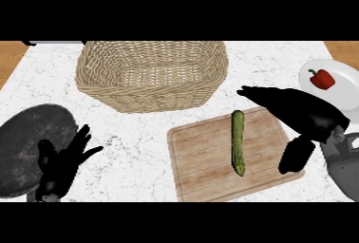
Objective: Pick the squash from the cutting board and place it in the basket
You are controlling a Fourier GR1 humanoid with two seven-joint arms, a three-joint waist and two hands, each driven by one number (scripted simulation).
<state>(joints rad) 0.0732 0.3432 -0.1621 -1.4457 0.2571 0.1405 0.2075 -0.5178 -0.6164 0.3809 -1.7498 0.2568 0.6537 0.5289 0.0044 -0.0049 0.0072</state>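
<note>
Hovering my open-fingered right hand at the frame's right, I'm risking knocking the slim squash off the board.

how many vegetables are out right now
2: a green squash lying on the cutting board, and a red bell pepper on the white plate at the right edge. The right hand could hide more.

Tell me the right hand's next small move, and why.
Probably ease the right hand leftward and down until it straddles the squash. The hand is open over the right edge of the cutting board, the squash lies untouched beside it, and the basket waits beyond.
</note>
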